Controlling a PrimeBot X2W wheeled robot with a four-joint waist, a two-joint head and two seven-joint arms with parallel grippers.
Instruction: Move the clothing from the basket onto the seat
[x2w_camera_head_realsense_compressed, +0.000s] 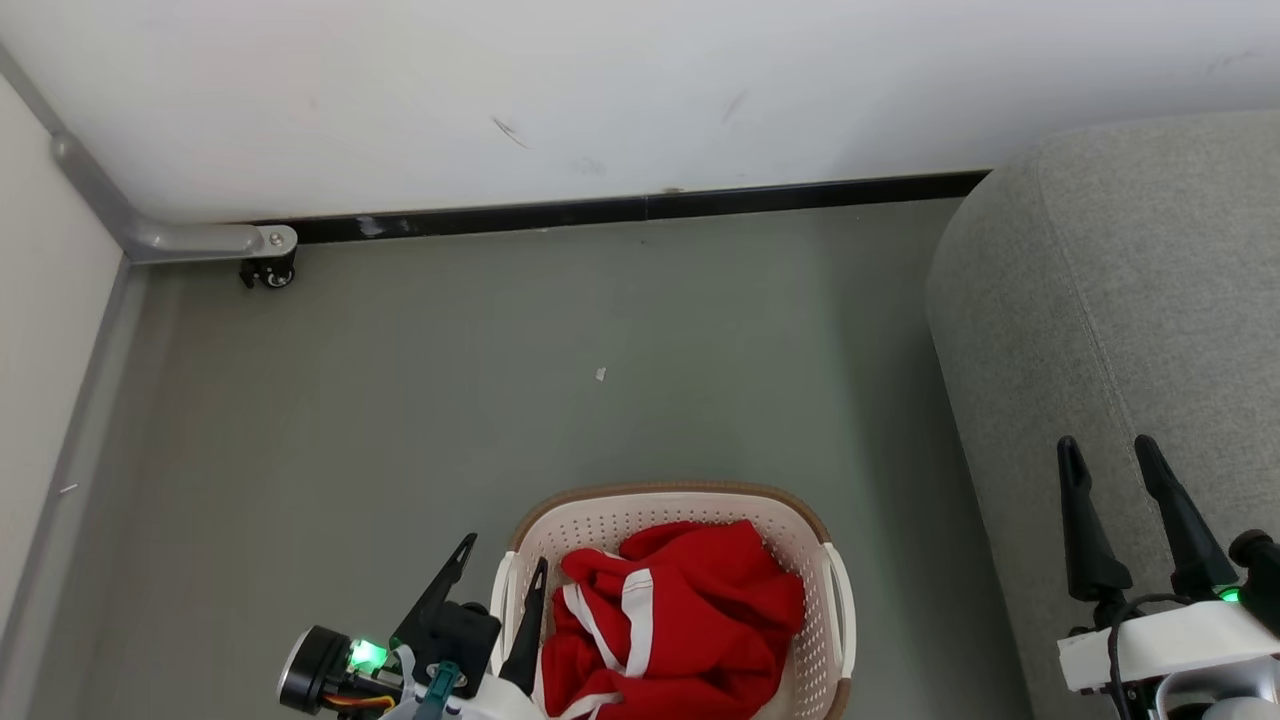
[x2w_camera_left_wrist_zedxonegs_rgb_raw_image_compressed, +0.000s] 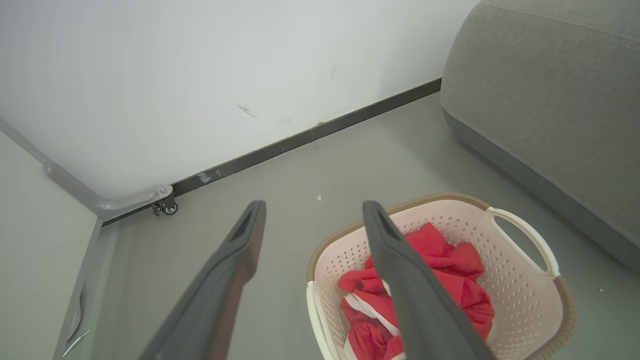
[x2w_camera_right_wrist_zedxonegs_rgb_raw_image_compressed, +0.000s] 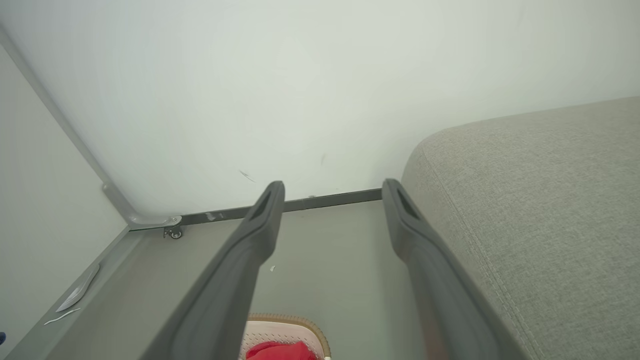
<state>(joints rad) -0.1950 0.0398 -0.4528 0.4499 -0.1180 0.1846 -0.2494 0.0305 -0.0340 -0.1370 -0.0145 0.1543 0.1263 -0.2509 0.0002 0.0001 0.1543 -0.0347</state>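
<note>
Red clothing: soft, light, likely to drape; I'd pinch the raised top fold
Basket: clothing heaped inside
Jaws: left and right both spread, holding nothing

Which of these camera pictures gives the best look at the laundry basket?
The left wrist view: the basket shows nearly whole there, with brown rim, a side handle and perforated walls. The head view looks down on it but cuts off its near end. The right wrist view catches a sliver of its rim.
</note>
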